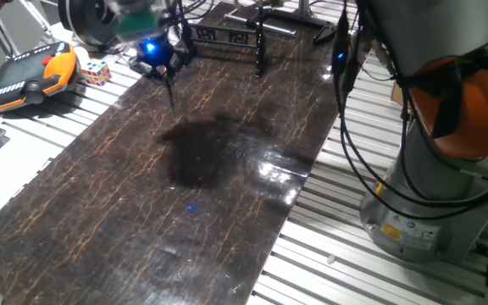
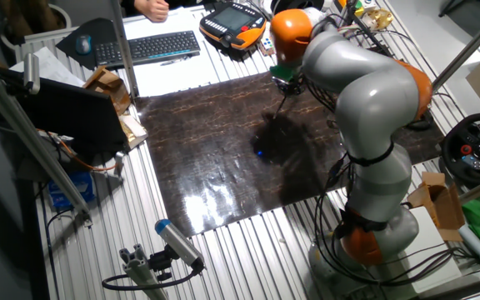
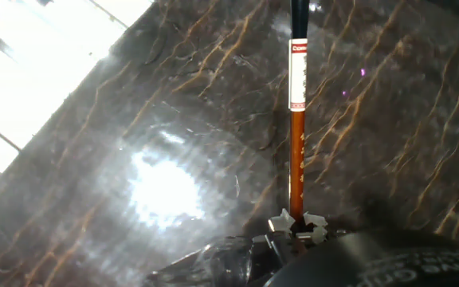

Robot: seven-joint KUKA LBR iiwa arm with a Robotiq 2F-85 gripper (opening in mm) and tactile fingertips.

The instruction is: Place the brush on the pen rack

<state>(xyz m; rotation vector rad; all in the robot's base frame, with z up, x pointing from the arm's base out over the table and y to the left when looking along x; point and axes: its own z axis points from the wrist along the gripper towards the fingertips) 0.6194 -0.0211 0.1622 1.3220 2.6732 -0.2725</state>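
Note:
My gripper [image 1: 166, 69] is shut on the brush [image 1: 172, 93], which hangs down from it as a thin dark stick above the dark marbled mat [image 1: 210, 186]. In the hand view the fingertips [image 3: 281, 223] clamp the orange-red handle of the brush [image 3: 296, 167]; its white section and dark end point away from the hand. The pen rack [image 1: 259, 38], a low black frame of posts and bars, stands at the mat's far end, to the right of the gripper and apart from it. In the other fixed view the gripper [image 2: 285, 82] and brush [image 2: 282, 100] show, and the arm hides the rack.
A round black spool [image 1: 91, 21], an orange-and-black teach pendant [image 1: 32, 76] and a colour cube [image 1: 94, 72] lie left of the gripper. A keyboard [image 2: 148, 46] and mouse [image 2: 84, 42] sit beyond the mat. The robot base [image 1: 430, 195] and cables [image 1: 350, 127] are at the right.

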